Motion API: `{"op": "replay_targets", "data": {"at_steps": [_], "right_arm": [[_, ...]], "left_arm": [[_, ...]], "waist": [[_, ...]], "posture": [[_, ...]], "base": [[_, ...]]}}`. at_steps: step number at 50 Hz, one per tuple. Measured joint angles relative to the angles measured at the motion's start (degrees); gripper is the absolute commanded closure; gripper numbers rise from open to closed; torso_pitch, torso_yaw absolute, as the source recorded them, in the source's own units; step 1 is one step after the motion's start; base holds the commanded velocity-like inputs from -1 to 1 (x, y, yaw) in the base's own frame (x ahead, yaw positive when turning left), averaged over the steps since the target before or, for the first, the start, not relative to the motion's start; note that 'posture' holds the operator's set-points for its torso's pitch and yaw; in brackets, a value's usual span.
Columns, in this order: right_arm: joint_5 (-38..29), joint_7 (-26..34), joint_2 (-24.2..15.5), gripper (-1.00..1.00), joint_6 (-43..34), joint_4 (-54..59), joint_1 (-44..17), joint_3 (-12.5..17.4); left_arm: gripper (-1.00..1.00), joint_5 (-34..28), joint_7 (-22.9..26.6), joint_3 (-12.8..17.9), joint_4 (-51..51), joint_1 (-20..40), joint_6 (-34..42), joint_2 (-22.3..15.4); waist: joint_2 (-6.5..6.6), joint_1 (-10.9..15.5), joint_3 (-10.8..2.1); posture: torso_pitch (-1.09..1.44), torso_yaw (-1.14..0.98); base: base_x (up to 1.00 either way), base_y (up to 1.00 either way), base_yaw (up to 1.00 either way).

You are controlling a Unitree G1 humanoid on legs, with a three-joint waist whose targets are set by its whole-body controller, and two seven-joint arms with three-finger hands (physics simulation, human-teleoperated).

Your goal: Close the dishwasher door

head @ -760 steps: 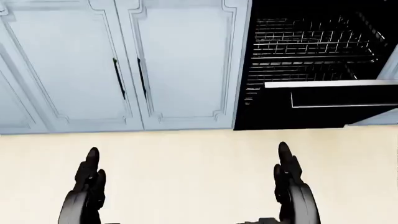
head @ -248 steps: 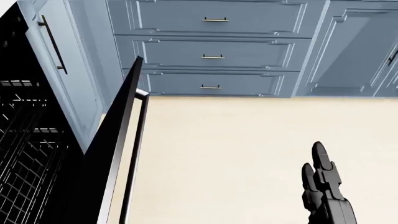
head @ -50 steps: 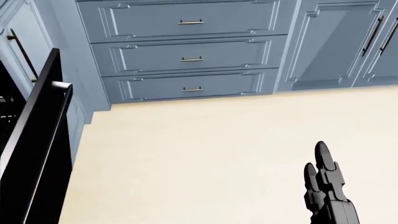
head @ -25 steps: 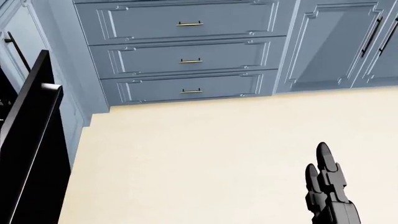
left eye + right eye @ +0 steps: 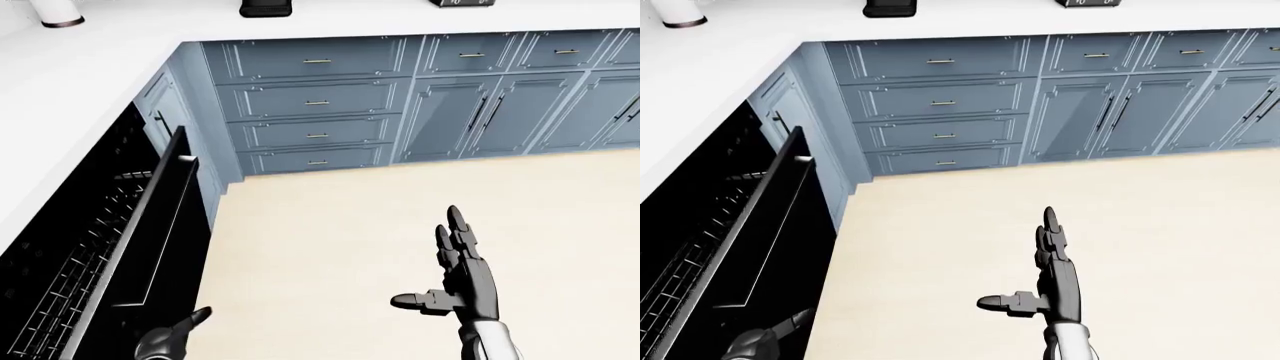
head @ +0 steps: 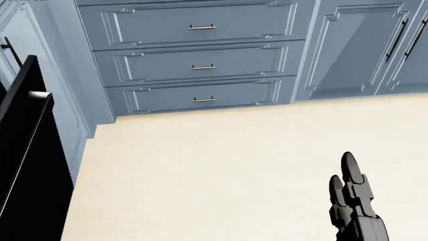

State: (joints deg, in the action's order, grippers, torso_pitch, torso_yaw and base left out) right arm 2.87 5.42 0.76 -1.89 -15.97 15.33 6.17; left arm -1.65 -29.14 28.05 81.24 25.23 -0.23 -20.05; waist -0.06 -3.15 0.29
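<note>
Beside my left hand: the glossy black dishwasher door (image 5: 150, 232) stands partly raised, tilted out from its opening, so the task is not done.
Door position: its outer face lies just above my left hand (image 5: 172, 339) in the left-eye view, low at the bottom edge; I cannot tell whether the hand touches it.
Reason for placement: I judge the left hand sits low beside the door to push it up and shut.
Left hand state: fingers spread, nothing gripped, as far as the cropped view shows.
Wire dish rack (image 5: 70, 277): seen inside the cavity, left of the left hand, behind the door.
Right hand (image 5: 462, 271): well apart from the door, to its right over the cream floor (image 5: 330, 225); palm flat, fingers extended upward in the view, thumb out sideways, holding nothing.
Reason for right-hand pose: idle, likely kept clear for balance.
Blue-grey drawer fronts (image 6: 194, 63): beyond both hands, top of the view, all closed.
Risk: a push at the door's low edge may slip.
</note>
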Motion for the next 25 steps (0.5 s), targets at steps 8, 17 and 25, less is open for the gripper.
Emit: {"op": "replay_targets", "data": {"at_steps": [8, 17, 25], "right_arm": [[0.0, 0.0, 0.0, -1.0, 0.1, 0.2, 0.0, 0.0], [0.0, 0.0, 0.0, -1.0, 0.3, 0.6, 0.0, 0.1], [0.0, 0.1, 0.1, -1.0, 0.4, 0.3, 0.2, 0.2]], "left_arm": [[-1.0, 0.6, -0.8, 0.4, -0.1, -0.3, 0.1, -0.9], [-1.0, 0.8, -1.5, 0.8, -0.2, -0.6, 0.3, -1.9], [-1.0, 1.3, -2.0, 1.3, -0.2, -0.8, 0.4, -3.1]], "waist": [[0.29, 0.1, 0.12], [0.6, 0.2, 0.29], [0.87, 0.2, 0.38]], "posture": [[0.0, 0.0], [0.0, 0.0], [0.0, 0.0]], "base": [[0.0, 0.0, 0.0], [0.0, 0.0, 0.0], [0.0, 0.0, 0.0]]}}
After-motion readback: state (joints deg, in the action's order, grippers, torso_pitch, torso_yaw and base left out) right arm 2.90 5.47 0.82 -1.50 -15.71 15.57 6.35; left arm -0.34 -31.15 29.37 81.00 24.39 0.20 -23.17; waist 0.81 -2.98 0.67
